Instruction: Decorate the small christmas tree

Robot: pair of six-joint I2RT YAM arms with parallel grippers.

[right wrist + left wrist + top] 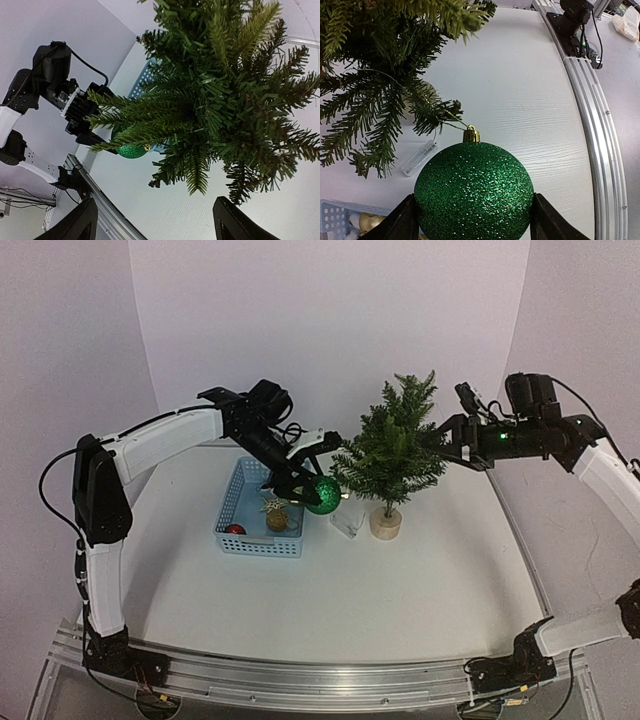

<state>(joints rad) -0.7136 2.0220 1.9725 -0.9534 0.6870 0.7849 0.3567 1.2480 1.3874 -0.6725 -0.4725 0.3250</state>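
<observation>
Just beside left pincer's [318, 490] ball [474, 197]: christmas tree [392, 445]

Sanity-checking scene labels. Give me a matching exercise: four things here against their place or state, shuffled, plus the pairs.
1 green glitter ball
2 red ball
3 small christmas tree
4 right gripper

A in the blue basket
B jaws open, by the tree's branches
C clamped in the left gripper
D upright on a round wooden base

Pairs: 1-C, 2-A, 3-D, 4-B
</observation>
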